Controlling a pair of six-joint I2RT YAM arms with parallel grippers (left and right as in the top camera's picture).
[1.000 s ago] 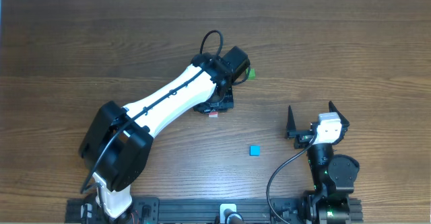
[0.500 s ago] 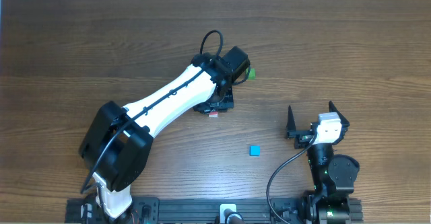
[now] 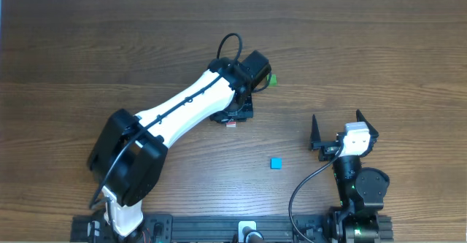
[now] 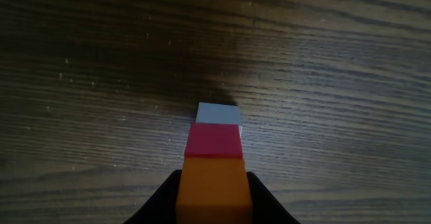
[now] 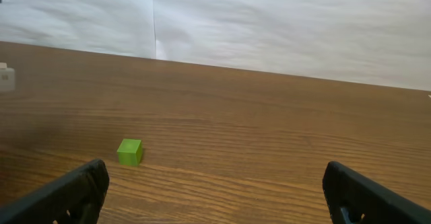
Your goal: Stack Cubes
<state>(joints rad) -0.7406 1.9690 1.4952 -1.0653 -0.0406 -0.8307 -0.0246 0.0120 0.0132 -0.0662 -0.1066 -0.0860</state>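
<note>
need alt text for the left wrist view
The left gripper is closed on an orange cube, seen from above. Past it a red cube and then a pale grey cube line up, apparently a stack under it, on a dark wooden table.

The left tool (image 4: 214,200) has the top cube (image 4: 214,183) between its fingers, directly over the middle cube (image 4: 214,140). That one sits on the bottom cube (image 4: 218,114), which rests on the tabletop (image 4: 337,83). A loose cube (image 3: 272,79) lies just beside this tool, on the side away from the arms' bases. A single cube (image 3: 276,163) lies well apart from it, off the right tool's (image 3: 338,126) left side and nearer the bases.
</note>
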